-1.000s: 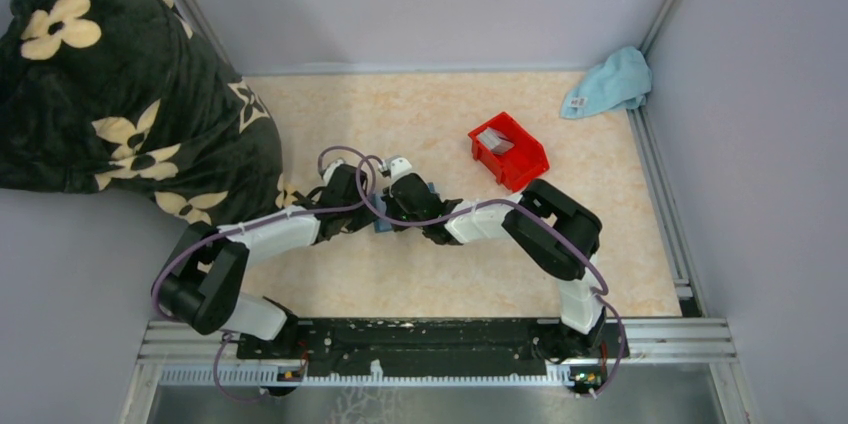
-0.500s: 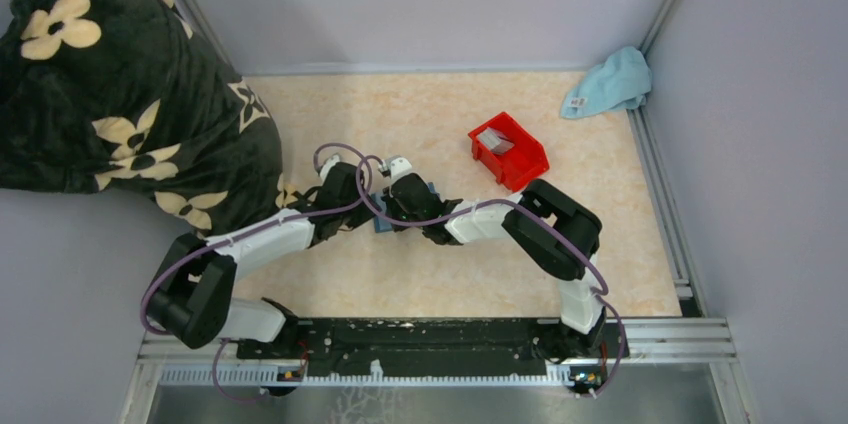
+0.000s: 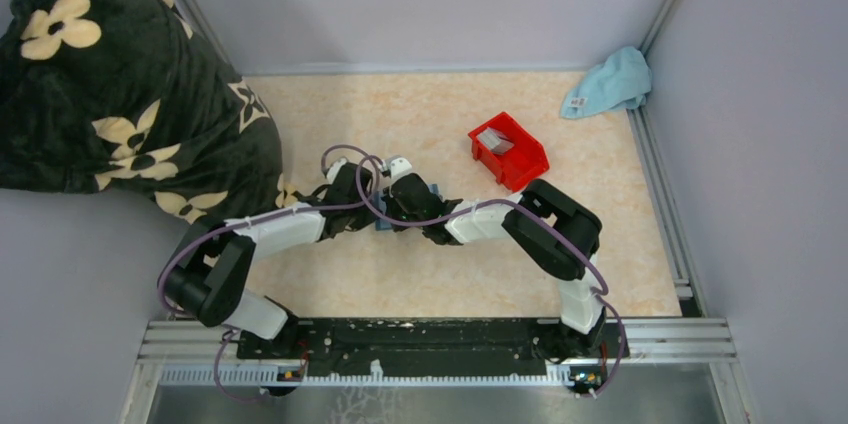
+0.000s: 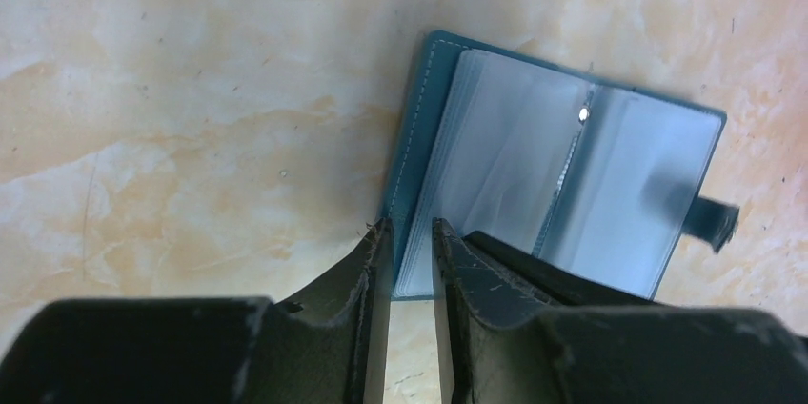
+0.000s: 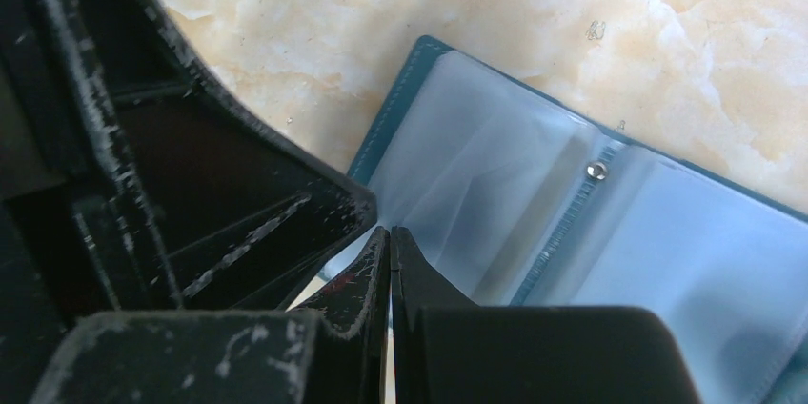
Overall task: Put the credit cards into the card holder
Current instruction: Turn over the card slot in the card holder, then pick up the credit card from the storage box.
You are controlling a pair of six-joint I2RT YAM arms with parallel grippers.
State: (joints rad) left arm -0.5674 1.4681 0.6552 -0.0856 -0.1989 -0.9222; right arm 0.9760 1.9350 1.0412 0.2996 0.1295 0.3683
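Clearly the step in hand is opening a pocket. The small teal-blue folding card holder [image 4: 562, 185] lies spread open and flat on the mottled beige table [image 3: 450, 274], near its middle, with both wrists meeting over it. The left gripper [image 4: 410, 231] has its jaws narrow, and they hold nothing, the tips just over the holder's left near corner. The right gripper [image 5: 391, 232] has its jaws fully closed, empty, the tips resting on the clear plastic sleeves [image 5: 495, 185] of the left leaf. Both arms bend in from the near edge, elbows out to the sides, fingers tilted down. To do this well, the left should pin the cover steady while the right tips part one sleeve gently, without dragging the card holder. The thin grey credit cards [image 3: 495, 141] sit in the red plastic bin [image 3: 525, 159], to the far right, well apart, so none is loaded yet.
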